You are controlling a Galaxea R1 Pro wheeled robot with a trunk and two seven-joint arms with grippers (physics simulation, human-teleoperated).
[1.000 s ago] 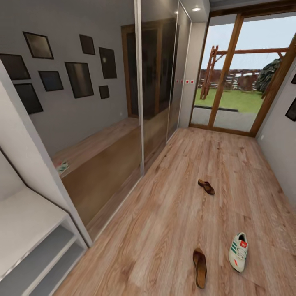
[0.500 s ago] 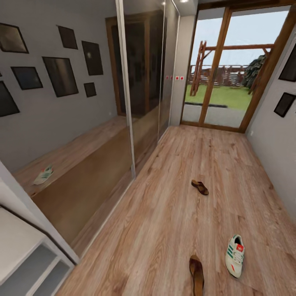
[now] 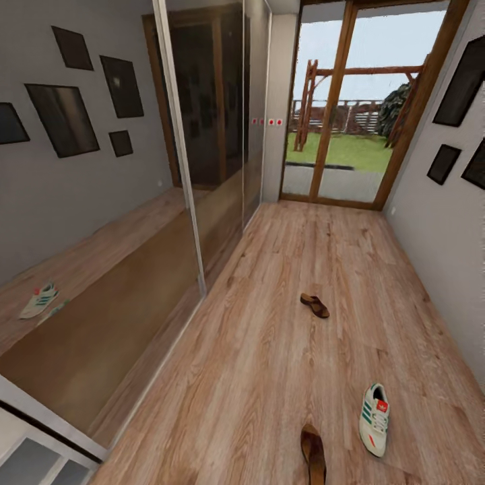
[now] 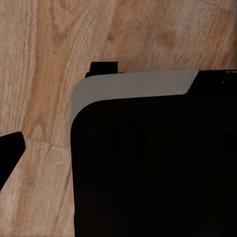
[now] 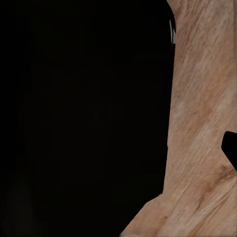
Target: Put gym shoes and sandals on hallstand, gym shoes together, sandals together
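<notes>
I see one sneaker (image 3: pixel 374 419) on the floor (image 3: pixel 269 350) near right, long axis running near-to-far. One sandal (image 3: pixel 313 454) lies just left of it, another (image 3: pixel 314 306) farther off. Right arm looks nearer. Finger state: cannot tell.

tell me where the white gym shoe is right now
In the head view the gym shoe lies on the corridor floor low on the right, beside the near sandal at the bottom edge; the other sandal lies farther up the corridor.
</notes>
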